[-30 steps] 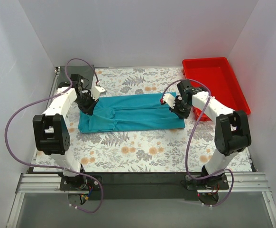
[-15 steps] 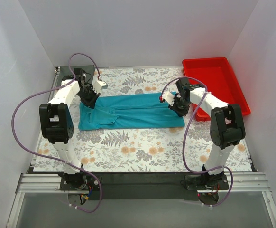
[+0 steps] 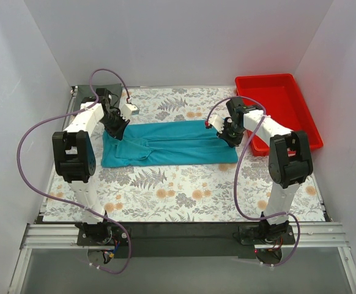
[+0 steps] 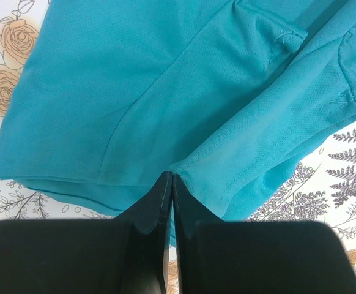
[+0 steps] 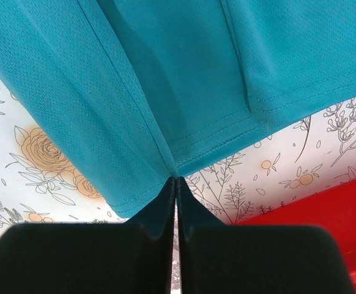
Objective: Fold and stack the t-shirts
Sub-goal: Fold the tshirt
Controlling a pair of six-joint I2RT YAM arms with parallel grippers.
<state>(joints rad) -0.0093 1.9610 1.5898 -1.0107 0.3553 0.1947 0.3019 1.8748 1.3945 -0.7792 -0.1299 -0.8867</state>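
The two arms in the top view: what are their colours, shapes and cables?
Both the left arm and right arm have white links with chunky black joint housings. A thin purple cable loops loosely along each. The left end effector and right end effector each have two glossy black fingers tapering to narrow tips.

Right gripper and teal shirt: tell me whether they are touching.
Touching. The right wrist view shows the right gripper shut, its tips pinching a fold of the shirt at the hem.
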